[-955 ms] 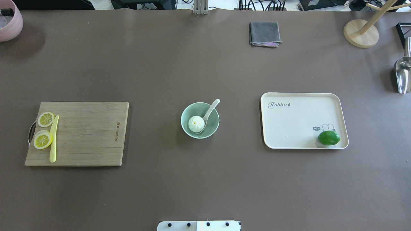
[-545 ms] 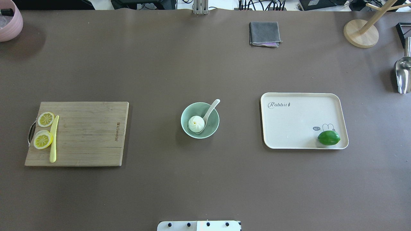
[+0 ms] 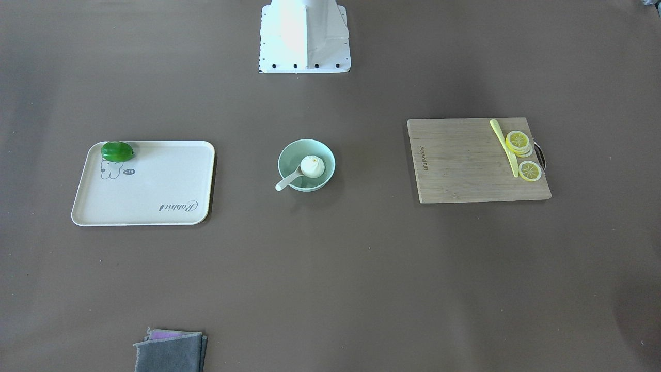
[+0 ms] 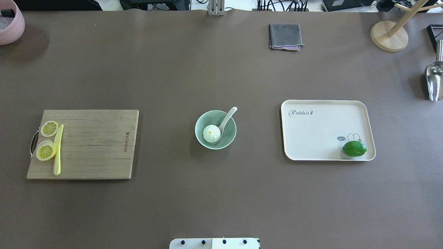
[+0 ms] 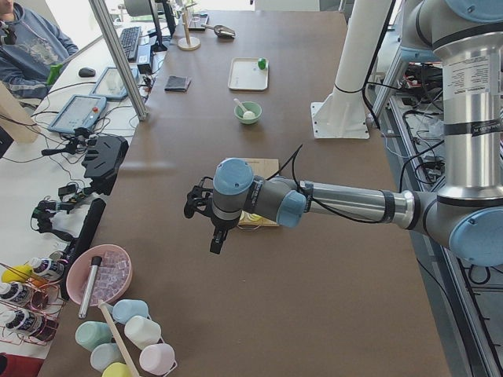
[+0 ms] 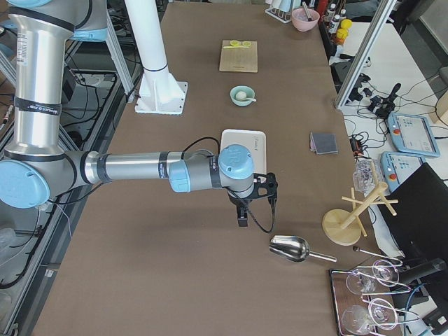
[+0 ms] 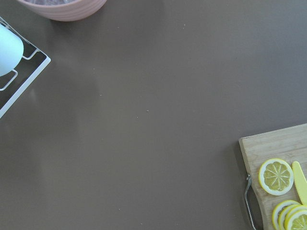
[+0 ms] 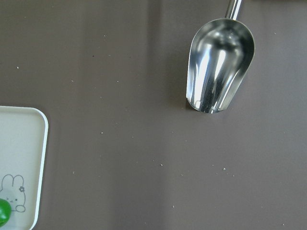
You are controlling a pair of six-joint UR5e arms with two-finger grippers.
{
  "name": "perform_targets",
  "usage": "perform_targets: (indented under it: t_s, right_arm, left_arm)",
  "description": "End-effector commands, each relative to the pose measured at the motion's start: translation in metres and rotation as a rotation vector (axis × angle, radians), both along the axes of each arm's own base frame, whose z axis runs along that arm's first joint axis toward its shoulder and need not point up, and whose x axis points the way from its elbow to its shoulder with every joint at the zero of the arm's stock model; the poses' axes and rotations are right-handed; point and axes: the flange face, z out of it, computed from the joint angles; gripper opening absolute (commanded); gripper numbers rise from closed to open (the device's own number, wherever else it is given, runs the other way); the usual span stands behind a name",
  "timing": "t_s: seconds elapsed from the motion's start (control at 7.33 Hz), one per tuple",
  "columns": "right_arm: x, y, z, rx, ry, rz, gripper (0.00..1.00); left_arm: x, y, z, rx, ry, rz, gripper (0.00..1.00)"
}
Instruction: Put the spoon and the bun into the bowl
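Mint-green, the bowl (image 4: 231, 138) sits mid-table with the white bun (image 4: 211, 133) inside it. The spoon (image 4: 226, 119) lies with its scoop just beside the bun and its handle leaning out over the rim. Both hands are well apart from it. My left gripper (image 5: 215, 238) hangs past the handle end of the cutting board (image 4: 93, 145), near its lemon slices (image 4: 46, 151). My right gripper (image 6: 243, 212) hangs between the tray (image 4: 318, 128) and the metal scoop (image 4: 434, 81). I cannot tell how far either one is open, but neither holds anything.
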Motion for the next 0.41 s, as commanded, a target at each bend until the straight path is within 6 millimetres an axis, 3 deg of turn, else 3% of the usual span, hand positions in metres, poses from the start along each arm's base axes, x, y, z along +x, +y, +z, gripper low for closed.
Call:
perform_targets:
  t_s: [0.0, 0.27]
  right_arm:
    - [0.0000, -0.0004, -0.0085, 0.012, 0.000, 0.004, 1.00]
    - [0.0000, -0.0003, -0.0097, 0.010, 0.000, 0.005, 1.00]
  left_arm:
    - [-0.0076, 0.0114, 0.0082, -0.020, 0.005, -0.015, 0.99]
    - [-0.0085, 0.0109, 0.0099, -0.017, -0.018, -0.019, 0.99]
